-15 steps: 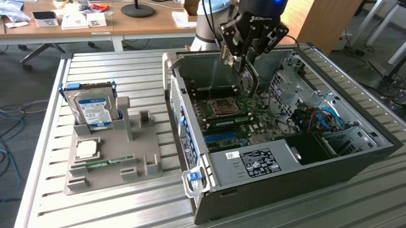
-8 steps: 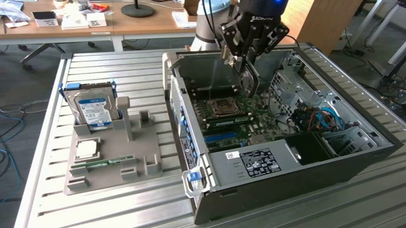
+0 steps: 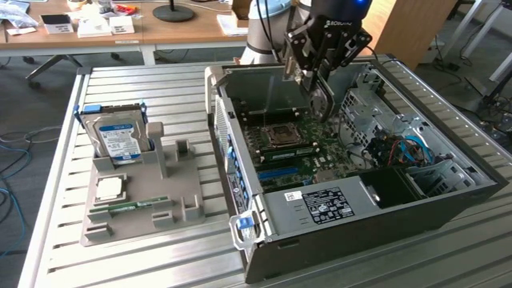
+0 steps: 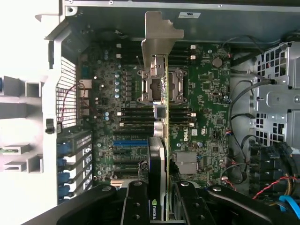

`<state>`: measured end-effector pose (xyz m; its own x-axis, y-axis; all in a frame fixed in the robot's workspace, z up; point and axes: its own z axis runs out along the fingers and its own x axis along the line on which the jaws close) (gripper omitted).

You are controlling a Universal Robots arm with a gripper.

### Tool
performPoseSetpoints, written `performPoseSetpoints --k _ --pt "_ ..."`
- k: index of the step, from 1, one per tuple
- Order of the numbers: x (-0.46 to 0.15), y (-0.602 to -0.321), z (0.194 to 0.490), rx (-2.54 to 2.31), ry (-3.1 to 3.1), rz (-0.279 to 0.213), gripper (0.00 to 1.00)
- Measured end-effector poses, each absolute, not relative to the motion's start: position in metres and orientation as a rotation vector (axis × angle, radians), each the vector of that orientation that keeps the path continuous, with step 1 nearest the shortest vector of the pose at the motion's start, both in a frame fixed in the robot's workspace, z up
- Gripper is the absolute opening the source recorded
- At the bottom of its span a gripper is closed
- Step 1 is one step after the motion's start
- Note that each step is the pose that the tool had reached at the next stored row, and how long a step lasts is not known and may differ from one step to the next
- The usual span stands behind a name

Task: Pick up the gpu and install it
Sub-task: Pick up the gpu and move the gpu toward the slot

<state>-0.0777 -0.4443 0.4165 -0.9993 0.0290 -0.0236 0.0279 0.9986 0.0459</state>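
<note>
Exterior view: the gripper (image 3: 313, 77) is hanging over the open computer case (image 3: 448, 198), its jaws clamping the gpu (image 3: 325, 105), which is pointing edge-down into the case above the motherboard (image 3: 304, 150). Just outside the case, toward the exterior view's left, a gray holder (image 3: 144, 198) is carrying the hard drive (image 3: 119, 139) and the memory stick (image 3: 128, 207). Wrist view: the gripper (image 4: 161, 208) is pinching the gpu (image 4: 157, 150) between its black fingers (image 4: 136, 201), the card showing edge-on inside the case (image 4: 117, 18) with its metal bracket (image 4: 159, 35) reaching toward the case wall and the motherboard (image 4: 206, 89) lying beneath it.
</note>
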Motion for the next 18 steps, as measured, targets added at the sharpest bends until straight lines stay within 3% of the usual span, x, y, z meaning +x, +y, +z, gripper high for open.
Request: performPoseSetpoints --k 18 --pt "-0.0712 -0.4443 0.4165 0.044 3.116 0.071 0.27"
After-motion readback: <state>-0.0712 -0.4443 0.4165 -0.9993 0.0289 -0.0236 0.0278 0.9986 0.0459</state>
